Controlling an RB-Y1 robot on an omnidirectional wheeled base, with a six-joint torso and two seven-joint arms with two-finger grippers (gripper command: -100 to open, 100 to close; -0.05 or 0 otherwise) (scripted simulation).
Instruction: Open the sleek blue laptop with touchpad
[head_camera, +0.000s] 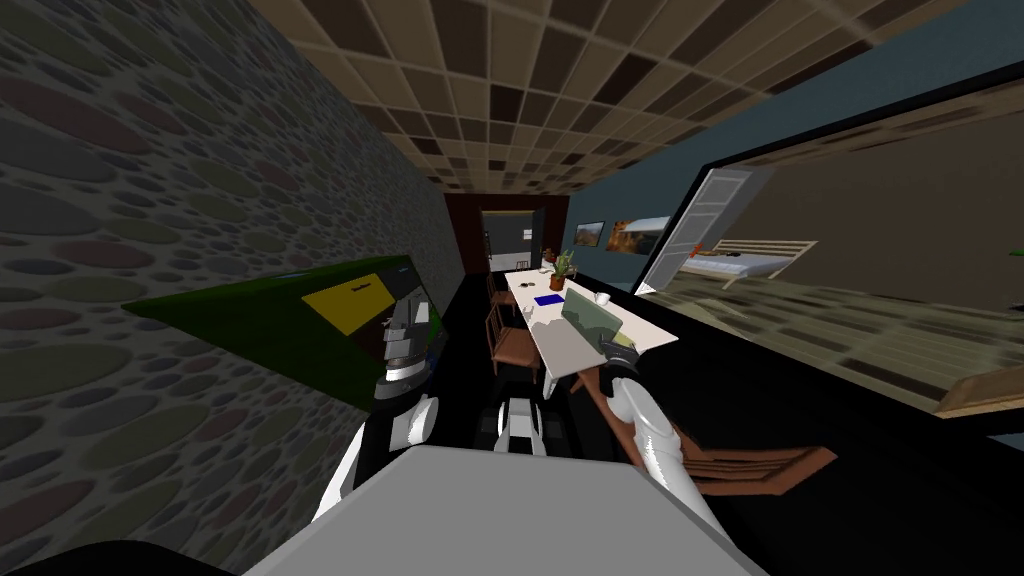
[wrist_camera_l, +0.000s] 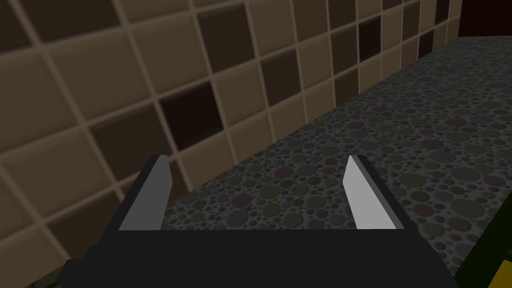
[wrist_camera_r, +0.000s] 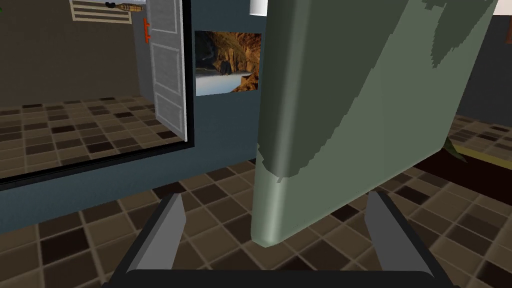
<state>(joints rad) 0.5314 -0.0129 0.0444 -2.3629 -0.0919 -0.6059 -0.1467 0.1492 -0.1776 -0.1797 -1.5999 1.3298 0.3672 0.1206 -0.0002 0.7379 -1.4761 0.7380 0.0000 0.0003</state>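
On the white table (head_camera: 556, 347) ahead, the grey-green laptop (wrist_camera_r: 350, 115) has its lid already raised, corner sitting inside your right gripper (wrist_camera_r: 275, 196), spread wide, gripping nothing; left gripper (wrist_camera_l: 258, 157) raised aside, spread, empty; probably only widening the lid remains

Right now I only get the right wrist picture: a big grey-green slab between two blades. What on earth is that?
Observer: The head view shows it is the laptop, its lid tilted up, on a long white table.
Operator: Is anything else on that table?
Observer: A potted plant stands further along it, beyond the laptop.
Operator: And the other arm?
Observer: The left gripper is open, raised beside a speckled wall, well to the left of the table.
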